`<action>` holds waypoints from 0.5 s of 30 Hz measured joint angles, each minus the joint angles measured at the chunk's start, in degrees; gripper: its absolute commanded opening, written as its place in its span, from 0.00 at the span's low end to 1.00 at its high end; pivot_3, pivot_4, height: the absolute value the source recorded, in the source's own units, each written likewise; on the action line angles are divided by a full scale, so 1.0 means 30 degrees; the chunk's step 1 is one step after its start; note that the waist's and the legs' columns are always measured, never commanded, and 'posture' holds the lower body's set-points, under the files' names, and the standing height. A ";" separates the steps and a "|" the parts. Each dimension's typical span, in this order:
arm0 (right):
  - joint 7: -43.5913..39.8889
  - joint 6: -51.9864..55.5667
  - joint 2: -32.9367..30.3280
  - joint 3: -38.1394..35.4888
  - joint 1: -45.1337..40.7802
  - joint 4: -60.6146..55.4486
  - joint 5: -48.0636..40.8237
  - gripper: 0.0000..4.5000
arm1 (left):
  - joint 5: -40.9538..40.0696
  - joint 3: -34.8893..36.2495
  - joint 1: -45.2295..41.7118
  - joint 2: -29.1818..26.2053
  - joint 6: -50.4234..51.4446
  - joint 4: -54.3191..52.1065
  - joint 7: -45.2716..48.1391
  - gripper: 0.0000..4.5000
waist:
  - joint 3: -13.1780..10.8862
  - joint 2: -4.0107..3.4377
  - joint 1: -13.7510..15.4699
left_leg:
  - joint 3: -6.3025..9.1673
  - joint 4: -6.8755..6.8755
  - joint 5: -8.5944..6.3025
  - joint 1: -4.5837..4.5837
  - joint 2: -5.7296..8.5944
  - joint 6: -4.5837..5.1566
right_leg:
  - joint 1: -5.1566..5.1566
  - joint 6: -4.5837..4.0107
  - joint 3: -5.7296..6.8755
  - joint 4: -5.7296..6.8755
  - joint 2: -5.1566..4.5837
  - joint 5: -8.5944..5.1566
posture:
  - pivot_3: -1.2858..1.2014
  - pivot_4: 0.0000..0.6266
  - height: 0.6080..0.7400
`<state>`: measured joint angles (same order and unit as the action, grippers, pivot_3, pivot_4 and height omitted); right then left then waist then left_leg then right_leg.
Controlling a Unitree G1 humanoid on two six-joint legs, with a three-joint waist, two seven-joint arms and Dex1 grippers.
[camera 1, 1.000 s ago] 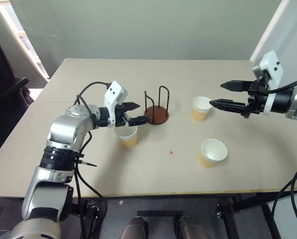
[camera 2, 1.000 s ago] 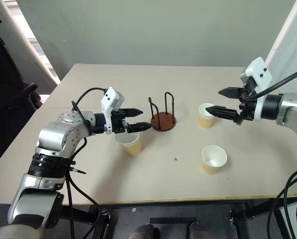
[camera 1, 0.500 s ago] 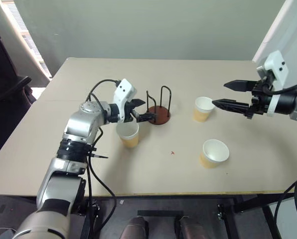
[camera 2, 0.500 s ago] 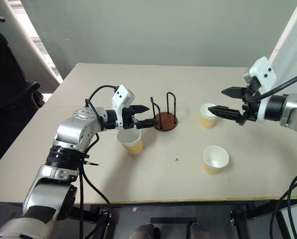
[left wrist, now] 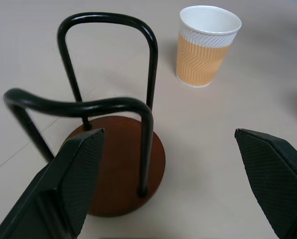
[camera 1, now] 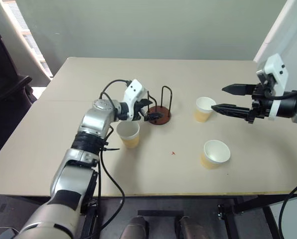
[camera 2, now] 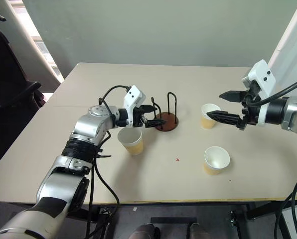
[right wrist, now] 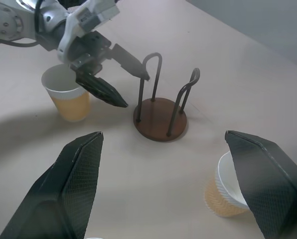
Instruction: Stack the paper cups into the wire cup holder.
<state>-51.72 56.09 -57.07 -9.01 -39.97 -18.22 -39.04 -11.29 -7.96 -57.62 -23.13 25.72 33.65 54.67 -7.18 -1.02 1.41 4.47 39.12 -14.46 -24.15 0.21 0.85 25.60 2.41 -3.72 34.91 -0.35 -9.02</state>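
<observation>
The wire cup holder point(camera 1: 158, 112), a reddish-brown disc with two black wire arches, stands empty mid-table. My left gripper point(camera 1: 149, 109) is open right at the holder's left side, its fingers point(left wrist: 74, 184) level with the near arch. One paper cup point(camera 1: 128, 133) stands upright just in front of that wrist. A second cup point(camera 1: 204, 108) stands to the right of the holder. The third cup point(camera 1: 216, 153) sits nearer the front edge. My right gripper point(camera 1: 218, 98) hovers open above and just right of the second cup, empty. The right wrist view has the holder point(right wrist: 161, 119) ahead.
The beige table point(camera 1: 163, 74) has free room behind the holder and along the front left. A dark chair point(camera 1: 4, 84) stands off the table's left side. A white panel point(camera 1: 283, 30) leans at the back right.
My left gripper has moved right and forward, from above the near cup up to the holder's left side, still open. The right gripper has stayed where it was. No cup has moved.
</observation>
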 measured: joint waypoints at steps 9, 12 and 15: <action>0.0048 -0.0012 -0.0033 -0.0250 0.0505 -0.0061 -0.0071 0.90 | 0.0725 0.0027 -0.1136 0.1337 -0.1630 0.2361 -0.0439 1.00 | 0.0000 0.0001 0.0063 | -0.0020 0.0024 -0.0001 -0.0018 0.0013 0.0002 | 0.0001 0.0050 -0.0012 -0.0002 -0.0015 -0.0016 | 0.52 0.24 1.00; 0.0288 0.0001 -0.0029 -0.0593 0.0805 -0.0133 -0.0116 0.91 | 0.1135 0.0022 -0.1387 0.1872 -0.2466 0.3061 -0.0790 0.96 | -0.0001 0.0001 0.0080 | -0.0029 0.0035 0.0000 -0.0020 0.0016 0.0000 | -0.0001 0.0067 -0.0017 -0.0002 -0.0020 -0.0023 | 0.52 0.24 1.00; 0.0457 0.0062 -0.0026 -0.0736 0.1179 -0.0283 -0.0287 0.91 | 0.1436 0.0021 -0.1479 0.2240 -0.3032 0.3417 -0.0863 0.79 | -0.0001 0.0001 0.0078 | -0.0046 0.0036 0.0001 -0.0023 0.0018 -0.0003 | 0.0002 0.0085 -0.0028 -0.0001 -0.0020 -0.0031 | 0.52 0.24 1.00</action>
<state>-50.34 56.27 -57.15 -11.22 -36.43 -19.07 -39.90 -6.98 -7.90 -62.06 -16.41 16.62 43.90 52.09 -7.18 -1.01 1.65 4.34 39.23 -14.45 -24.22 0.26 0.84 25.60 2.66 -3.81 34.91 -0.41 -9.11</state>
